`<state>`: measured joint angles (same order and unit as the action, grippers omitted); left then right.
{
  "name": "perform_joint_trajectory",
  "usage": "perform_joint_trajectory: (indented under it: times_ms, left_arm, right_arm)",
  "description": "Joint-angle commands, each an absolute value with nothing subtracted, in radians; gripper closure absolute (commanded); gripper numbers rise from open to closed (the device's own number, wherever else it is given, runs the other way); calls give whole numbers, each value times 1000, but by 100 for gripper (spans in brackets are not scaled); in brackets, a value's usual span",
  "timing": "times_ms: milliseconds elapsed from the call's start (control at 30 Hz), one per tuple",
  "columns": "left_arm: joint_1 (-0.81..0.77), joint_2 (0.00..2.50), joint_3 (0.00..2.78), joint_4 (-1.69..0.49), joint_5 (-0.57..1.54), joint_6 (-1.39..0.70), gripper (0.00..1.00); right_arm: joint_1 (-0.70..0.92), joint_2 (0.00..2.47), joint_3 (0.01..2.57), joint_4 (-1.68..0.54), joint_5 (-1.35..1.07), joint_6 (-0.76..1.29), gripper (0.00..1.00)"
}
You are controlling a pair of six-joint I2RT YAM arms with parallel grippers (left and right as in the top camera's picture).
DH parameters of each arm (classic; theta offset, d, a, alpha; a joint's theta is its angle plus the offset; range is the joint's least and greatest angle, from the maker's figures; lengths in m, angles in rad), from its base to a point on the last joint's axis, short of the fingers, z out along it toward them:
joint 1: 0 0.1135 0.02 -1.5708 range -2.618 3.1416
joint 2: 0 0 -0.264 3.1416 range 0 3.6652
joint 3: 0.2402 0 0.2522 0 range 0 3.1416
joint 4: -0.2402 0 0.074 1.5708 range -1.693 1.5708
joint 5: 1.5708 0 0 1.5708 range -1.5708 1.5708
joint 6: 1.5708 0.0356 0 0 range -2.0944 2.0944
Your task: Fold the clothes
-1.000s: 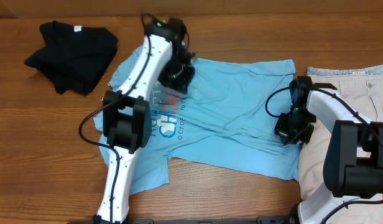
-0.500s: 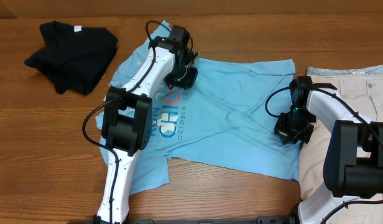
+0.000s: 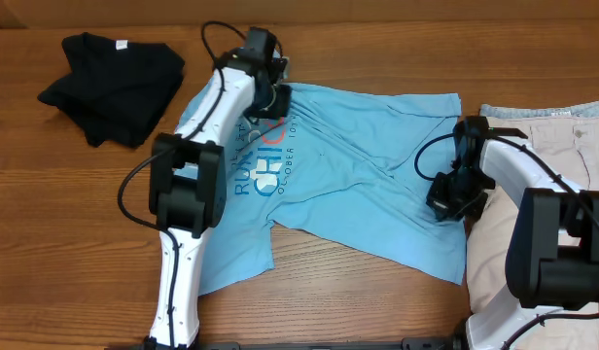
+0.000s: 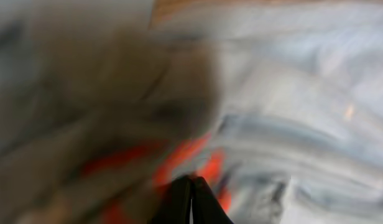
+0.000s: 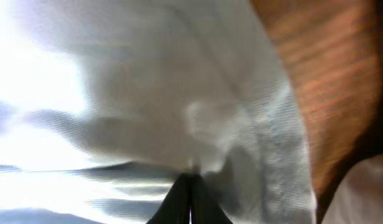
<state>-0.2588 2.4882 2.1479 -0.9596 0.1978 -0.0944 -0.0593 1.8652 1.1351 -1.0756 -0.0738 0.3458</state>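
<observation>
The light blue T-shirt [image 3: 358,175] lies spread across the middle of the table with its lettering facing up. My left gripper [image 3: 270,97] is at the shirt's upper left, near the collar. In the blurred left wrist view that gripper [image 4: 191,180] is shut, its tips pressed into cloth by the red lettering [image 4: 179,162]. My right gripper [image 3: 445,206] is at the shirt's right edge. In the right wrist view this gripper [image 5: 190,177] is shut on a puckered fold of the T-shirt [image 5: 148,93]. The black garment [image 3: 110,83] lies bunched at the far left. The beige shorts [image 3: 562,165] lie at the right.
The wooden table [image 3: 377,311] shows bare in front of the shirt and along the back edge. Both arms reach over the shirt from the near side. The shorts [image 5: 365,193] sit close beside the right gripper, with a strip of wood [image 5: 328,81] between them and the shirt's hem.
My left gripper has moved up and to the left, dragging the shirt's upper left part with it. The lettering now shows more fully. The right gripper has barely moved.
</observation>
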Motion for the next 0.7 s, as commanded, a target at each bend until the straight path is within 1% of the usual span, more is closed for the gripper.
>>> perform_joint_trajectory:
  times_ms: [0,33,100,200,233,333,400,433,467,500,533,600,667]
  left_arm:
    - [-255,2497,2334,-1134,153,-36,93]
    - [-253,2497,2386,-1211,114,-38,92]
    - [-247,2497,2482,-1359,39,-59,87]
    - [-225,2497,2565,-1529,8,-96,85]
    - [-216,2497,2568,-1566,8,-110,85]
    - [-182,2498,2548,-1652,20,-158,92]
    - [-163,2498,2514,-1679,66,-162,93]
    - [-155,2498,2493,-1682,81,-160,92]
    - [-149,2498,2469,-1682,83,-160,91]
    - [-143,2498,2446,-1682,82,-158,90]
    - [-140,2498,2417,-1680,82,-157,88]
    - [-137,2498,2365,-1674,82,-151,88]
    - [-136,2498,2312,-1658,82,-131,87]
  right_arm:
    - [-67,1804,1216,-1071,-155,298,96]
    - [-67,1785,1234,-1073,-173,290,96]
    - [-67,1744,1267,-1079,-213,283,95]
    - [-67,1694,1279,-1080,-298,277,95]
    - [-67,1685,1279,-1084,-335,255,94]
    - [-47,1684,1275,-1115,-414,177,91]
    - [-19,1685,1264,-1144,-402,173,85]
    - [-2,1685,1256,-1162,-397,175,78]
    - [14,1685,1249,-1178,-387,183,66]
    - [28,1685,1240,-1197,-359,212,59]
    - [40,1685,1228,-1222,-306,269,57]
    - [55,1685,1200,-1255,-228,344,56]
    - [65,1685,1156,-1258,-229,349,56]
